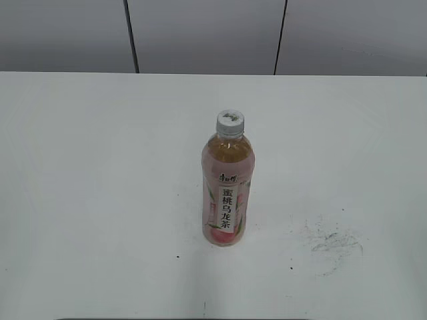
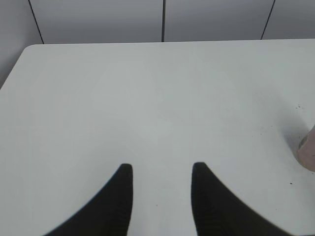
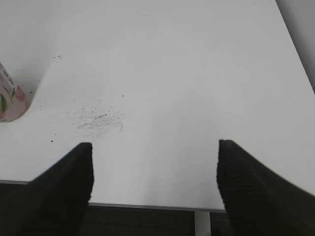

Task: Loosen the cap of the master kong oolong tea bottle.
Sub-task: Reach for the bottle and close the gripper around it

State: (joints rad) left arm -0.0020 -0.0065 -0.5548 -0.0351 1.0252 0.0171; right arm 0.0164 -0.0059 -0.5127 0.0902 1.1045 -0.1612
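While both spread and empty, left gripper (image 2: 161,169) and right gripper (image 3: 153,147) apart from the capped bottle (image 1: 227,187).

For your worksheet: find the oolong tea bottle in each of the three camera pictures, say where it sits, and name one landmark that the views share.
Exterior view: the oolong tea bottle stands upright at the centre of the white table.
Left wrist view: only a pink sliver of it shows at the right edge.
Right wrist view: only its base shows at the left edge.
Shared landmark: the dark scuff marks, in the exterior and right wrist views.
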